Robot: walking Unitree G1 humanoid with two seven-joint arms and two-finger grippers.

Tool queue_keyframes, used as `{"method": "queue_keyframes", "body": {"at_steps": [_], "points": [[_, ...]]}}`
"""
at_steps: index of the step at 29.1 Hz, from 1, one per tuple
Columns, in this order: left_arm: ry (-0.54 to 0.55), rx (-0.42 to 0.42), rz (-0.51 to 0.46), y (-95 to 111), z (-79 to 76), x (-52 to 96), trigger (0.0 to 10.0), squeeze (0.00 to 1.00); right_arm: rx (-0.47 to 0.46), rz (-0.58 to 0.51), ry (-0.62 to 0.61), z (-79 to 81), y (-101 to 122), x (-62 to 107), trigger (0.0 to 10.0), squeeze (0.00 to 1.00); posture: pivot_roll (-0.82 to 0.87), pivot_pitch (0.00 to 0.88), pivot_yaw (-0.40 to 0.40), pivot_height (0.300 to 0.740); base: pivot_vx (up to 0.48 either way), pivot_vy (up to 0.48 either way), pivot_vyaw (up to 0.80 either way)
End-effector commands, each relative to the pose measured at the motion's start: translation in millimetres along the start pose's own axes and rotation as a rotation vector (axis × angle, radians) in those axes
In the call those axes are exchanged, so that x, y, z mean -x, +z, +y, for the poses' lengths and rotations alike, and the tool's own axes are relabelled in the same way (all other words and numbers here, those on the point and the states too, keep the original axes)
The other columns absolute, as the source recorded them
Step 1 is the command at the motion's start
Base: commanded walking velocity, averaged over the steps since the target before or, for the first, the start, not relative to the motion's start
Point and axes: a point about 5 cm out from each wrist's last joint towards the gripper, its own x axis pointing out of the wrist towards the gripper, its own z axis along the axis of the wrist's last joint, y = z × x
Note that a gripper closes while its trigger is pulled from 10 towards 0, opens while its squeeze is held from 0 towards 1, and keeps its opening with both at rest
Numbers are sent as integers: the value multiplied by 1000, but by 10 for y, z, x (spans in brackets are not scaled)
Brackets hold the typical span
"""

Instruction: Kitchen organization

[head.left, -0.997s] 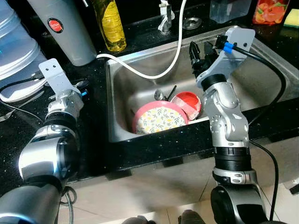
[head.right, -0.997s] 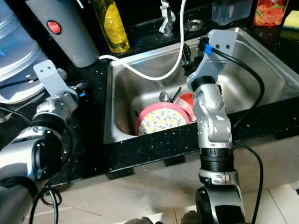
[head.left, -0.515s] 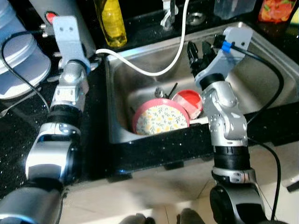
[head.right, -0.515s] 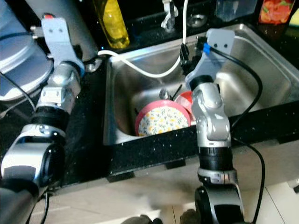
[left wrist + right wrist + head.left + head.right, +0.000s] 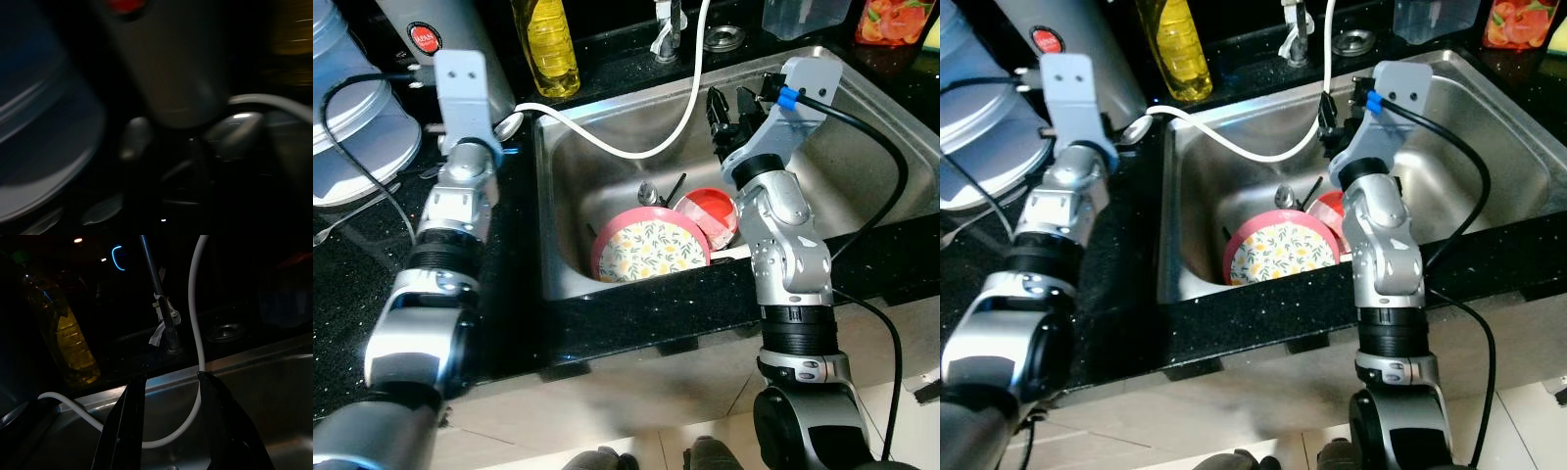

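The left gripper (image 5: 494, 125) has been swung up from mid-left to the upper left of the head view, beside the tall grey cylindrical container (image 5: 450, 29); its jaw state cannot be told. The right gripper (image 5: 166, 431) is held still, fingers spread wide and empty, above the stainless steel sink (image 5: 871, 157). The pink floral plate (image 5: 651, 248) and the red bowl (image 5: 708, 211) lie untouched at centre, so a counter reach seems begun.
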Motion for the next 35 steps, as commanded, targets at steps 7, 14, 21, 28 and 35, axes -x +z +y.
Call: {"method": "queue_keyframes", "body": {"at_steps": [7,14,21,28,35], "points": [[108,211,242,-401,471,-33,10000,1000,-22,6,14,41,-32,-5,10000,0,54,123,195,740,0,0,0],[-83,301,386,-596,434,-17,10000,0,-17,3,22,41,-15,-29,10000,0,43,120,189,740,0,0,0],[-57,289,505,-864,465,52,2824,0,-15,-1,16,29,-12,-26,10000,0,44,111,191,740,0,0,0],[-34,315,571,-1074,465,124,0,0,-13,-6,23,36,3,-38,10000,0,33,103,189,740,0,0,0],[-19,303,577,-1117,462,138,0,0,-8,-10,21,14,10,-41,10000,0,29,91,187,740,0,0,0]]}}
